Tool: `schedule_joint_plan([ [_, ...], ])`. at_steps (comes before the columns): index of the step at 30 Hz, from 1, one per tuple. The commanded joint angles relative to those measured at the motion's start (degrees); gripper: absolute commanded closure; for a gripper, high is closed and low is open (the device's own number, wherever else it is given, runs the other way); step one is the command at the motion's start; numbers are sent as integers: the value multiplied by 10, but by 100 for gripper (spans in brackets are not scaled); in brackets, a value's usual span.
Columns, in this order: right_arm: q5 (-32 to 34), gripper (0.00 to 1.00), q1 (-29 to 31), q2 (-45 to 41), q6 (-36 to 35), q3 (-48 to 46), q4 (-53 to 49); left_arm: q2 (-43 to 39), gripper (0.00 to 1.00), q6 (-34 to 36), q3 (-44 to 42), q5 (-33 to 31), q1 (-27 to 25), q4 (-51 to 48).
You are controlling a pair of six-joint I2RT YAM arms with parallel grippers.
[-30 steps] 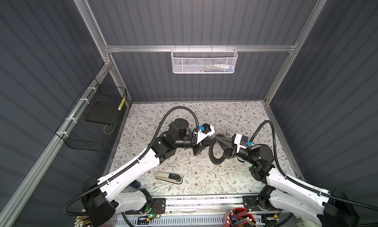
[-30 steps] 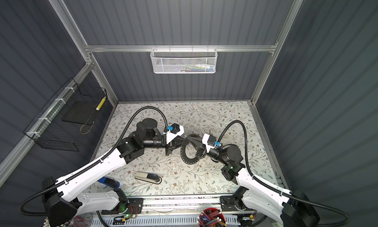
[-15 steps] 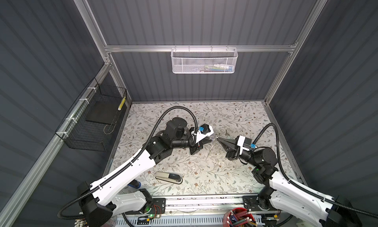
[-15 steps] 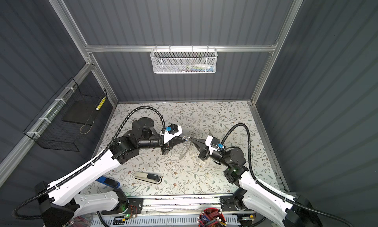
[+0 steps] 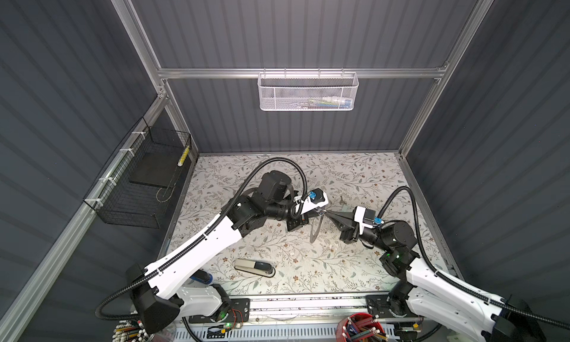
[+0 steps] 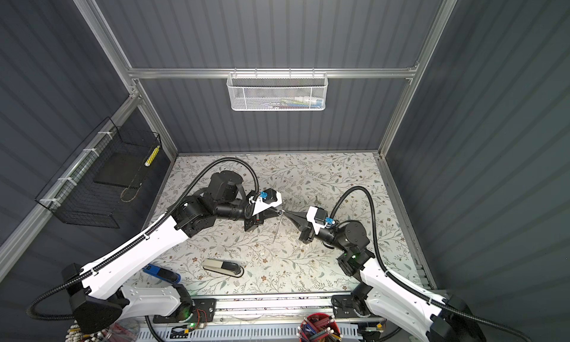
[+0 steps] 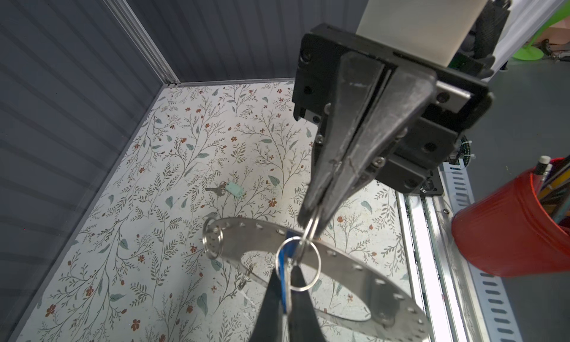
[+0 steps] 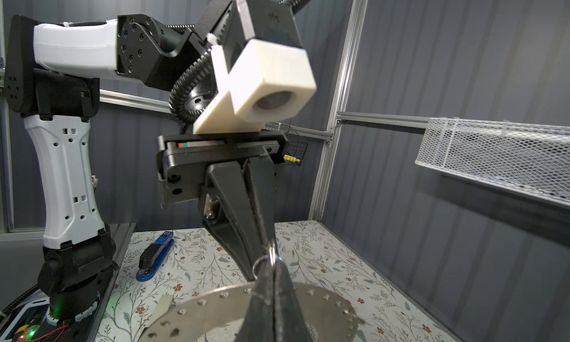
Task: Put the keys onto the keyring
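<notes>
A grey-and-black stapler (image 5: 254, 267) lies near the front. A blue stapler (image 6: 162, 273) sits near left. A white mesh basket (image 5: 307, 92) hangs far, a black wire basket (image 5: 145, 183) left.

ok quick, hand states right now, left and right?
Left hand: closed on the blue-tagged key.
Right hand: closed on a small metal ring.

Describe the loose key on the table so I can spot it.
On the floral-patterned tabletop, find the right gripper, mid-table at the large grey perforated metal ring. Just behind it, toward the back wall, lies a small metal key. Its pale mint-green oblong tag sets it apart from the blue-tagged key in the left gripper.
</notes>
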Motion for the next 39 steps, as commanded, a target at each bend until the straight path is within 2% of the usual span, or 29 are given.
schedule_joint_plan([
  [1,-10,100,-4,-11,-6,12,14,3,100,22,23,0,-4,-36],
  [14,-16,100,-8,-24,-30,12,-63,15,100,50,80,-10,-4,-73],
  [24,15,100,-22,-42,-55,13,-147,33,100,74,99,-63,-4,-112],
  [25,24,99,-24,-42,-56,14,-157,41,100,74,101,-63,-4,-115],
  [27,42,88,-26,-44,-57,9,-165,58,100,70,100,-61,-4,-113],
  [30,83,79,-31,-54,-59,-6,-177,91,100,45,99,-48,-4,-90],
  [33,210,64,-36,-73,-51,-16,-217,138,100,8,103,-48,-8,-50],
  [37,386,54,-38,-119,-59,-7,-332,222,100,-21,143,-44,-11,-16],
  [39,458,49,-43,-143,-61,-7,-372,259,100,-32,171,-10,-11,0],
])
